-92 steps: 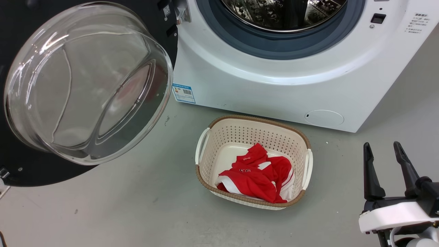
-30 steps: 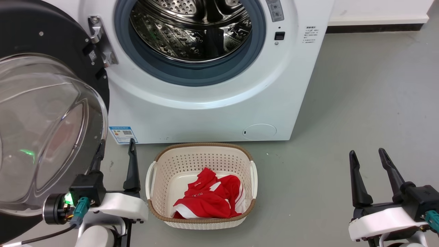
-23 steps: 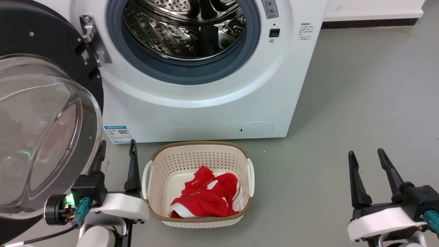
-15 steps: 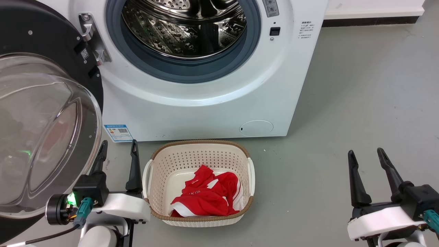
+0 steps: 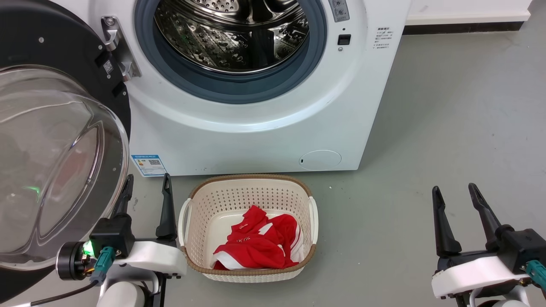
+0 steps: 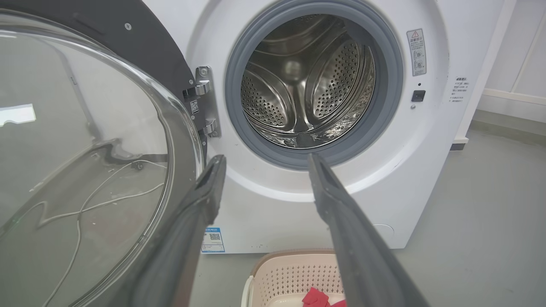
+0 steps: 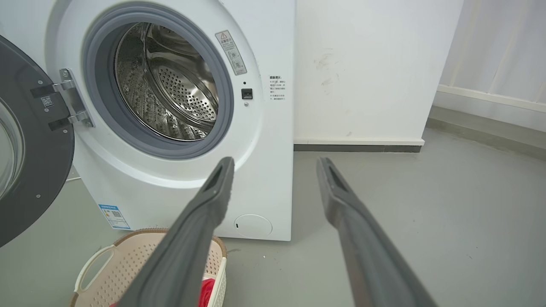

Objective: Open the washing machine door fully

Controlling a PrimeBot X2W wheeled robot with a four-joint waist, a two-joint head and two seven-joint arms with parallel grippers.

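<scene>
- Nearest on the left, the left pincer (image 5: 147,176) is hovering with its fingers spread wide and gripping nothing. Its outer finger is sitting just beside the glass of the washing machine door (image 5: 55,170), and I cannot tell whether they are touching.
- Nearest on the right, the right pincer (image 5: 453,187) is hanging over the floor (image 5: 426,128), likewise spread apart and empty.
- Between them, the basket (image 5: 249,177) is resting on the floor, carrying a red and white garment (image 5: 256,249).
- The washing machine door is standing swung out to the left, its glass bowl bulging toward us, hanging on its metal hinge (image 5: 119,51).
- Behind the basket, the washing machine (image 5: 256,140) is gaping open, its grey-blue ring (image 5: 230,91) framing the steel drum (image 5: 230,34).
</scene>
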